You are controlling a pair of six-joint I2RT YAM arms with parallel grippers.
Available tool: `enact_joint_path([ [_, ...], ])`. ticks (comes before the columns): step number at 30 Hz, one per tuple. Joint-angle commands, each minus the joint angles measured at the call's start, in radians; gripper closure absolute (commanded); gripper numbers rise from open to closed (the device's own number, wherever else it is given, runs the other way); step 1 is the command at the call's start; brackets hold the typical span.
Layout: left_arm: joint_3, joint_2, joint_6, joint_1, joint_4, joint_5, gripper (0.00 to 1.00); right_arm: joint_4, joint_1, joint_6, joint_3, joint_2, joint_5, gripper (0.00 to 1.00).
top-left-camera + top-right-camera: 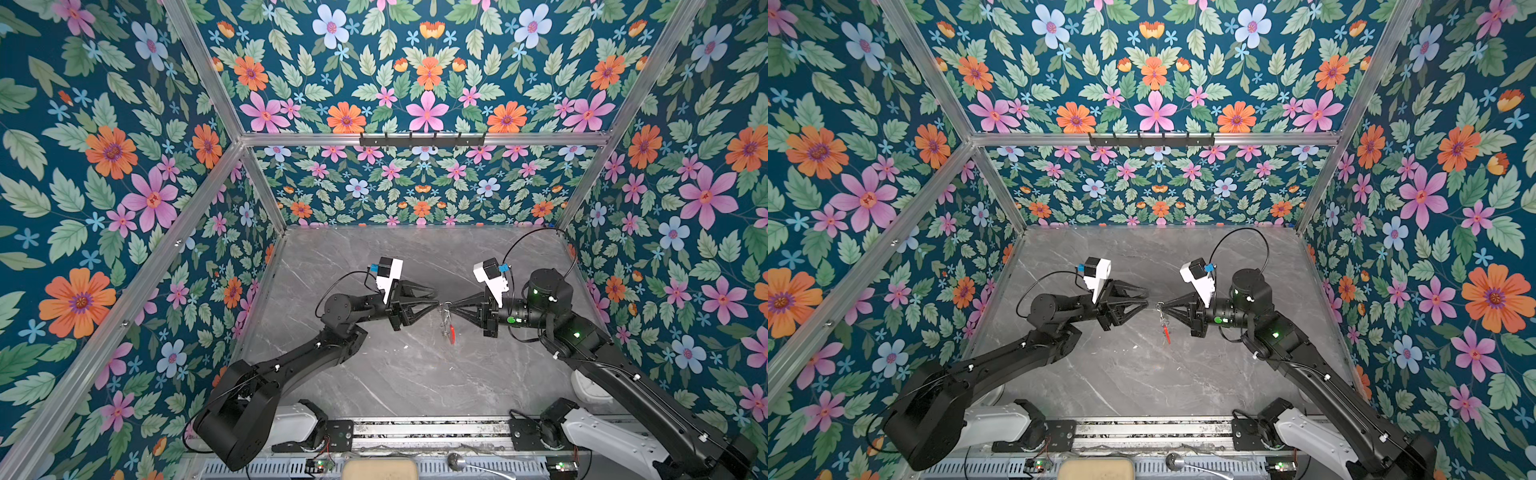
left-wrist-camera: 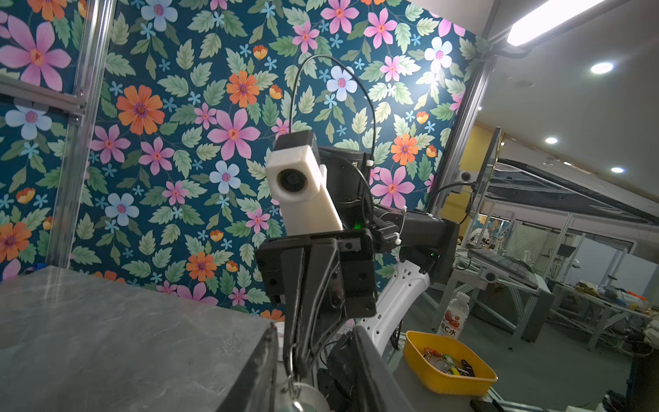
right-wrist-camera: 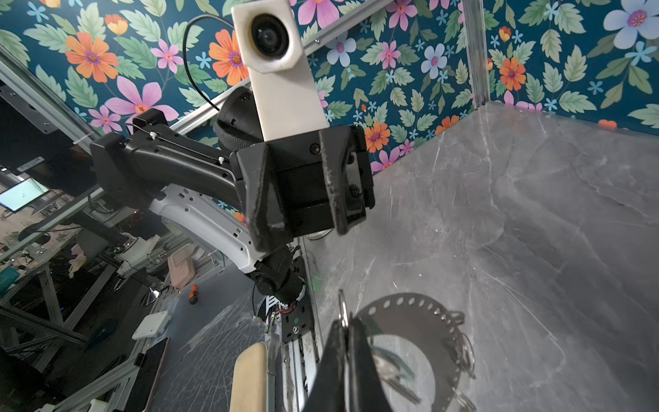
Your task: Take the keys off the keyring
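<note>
The keyring point(image 1: 447, 318) hangs in the air between both grippers in both top views, its red section point(image 1: 1167, 332) lowest. In the right wrist view its grey holed band point(image 3: 410, 305) curves beside my right gripper point(image 3: 347, 321), which is shut on one small split ring point(image 3: 342, 306) at the band's edge. A blurred key point(image 3: 404, 388) with a pale tag lies inside the band's curve. My left gripper point(image 2: 314, 326) stands open, its fingers point(image 2: 264, 371) on either side of the right gripper's tip and the pinched ring point(image 2: 292, 358), touching neither as far as I can see.
The grey marble table point(image 1: 415, 374) lies below both arms. A black hook rail point(image 1: 422, 139) is on the back frame. A white round object point(image 1: 586, 388) sits under the right arm. Off the table stand a yellow tray point(image 2: 420, 356) and a bottle point(image 2: 454, 317).
</note>
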Motion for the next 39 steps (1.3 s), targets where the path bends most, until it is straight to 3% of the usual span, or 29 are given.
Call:
enact_joint_path([
  [1, 0.028, -0.010, 0.024, -0.002, -0.153, 0.032, 0.69, -0.109, 0.010, -0.078, 0.035, -0.004, 0.011, 1.00],
  [5, 0.050, -0.042, 0.082, -0.019, -0.293, 0.043, 0.69, -0.126, 0.014, -0.089, 0.052, -0.005, 0.023, 1.00],
  [13, 0.136, -0.105, 0.359, -0.101, -0.716, 0.009, 0.68, -0.113, 0.023, -0.090, 0.067, 0.006, 0.026, 1.00],
  [17, 0.143, -0.109, 0.366, -0.102, -0.728, 0.000, 0.73, -0.106, 0.030, -0.088, 0.071, 0.004, 0.030, 1.00],
  [20, 0.145, -0.113, 0.370, -0.101, -0.725, 0.007, 0.85, -0.112, 0.032, -0.088, 0.074, 0.003, 0.040, 1.00],
  [28, 0.136, -0.118, 0.354, -0.104, -0.688, 0.033, 0.99, -0.105, 0.032, -0.084, 0.064, -0.004, 0.058, 1.00],
  [34, 0.101, -0.123, 0.326, -0.121, -0.577, 0.027, 1.00, -0.007, 0.033, -0.043, 0.032, -0.017, 0.050, 1.00],
  [35, 0.093, -0.128, 0.323, -0.121, -0.550, 0.019, 1.00, 0.026, 0.033, -0.032, 0.016, -0.026, 0.051, 0.95],
  [39, 0.065, -0.154, 0.352, -0.121, -0.507, -0.033, 1.00, 0.209, 0.033, 0.022, -0.073, -0.090, 0.055, 0.60],
])
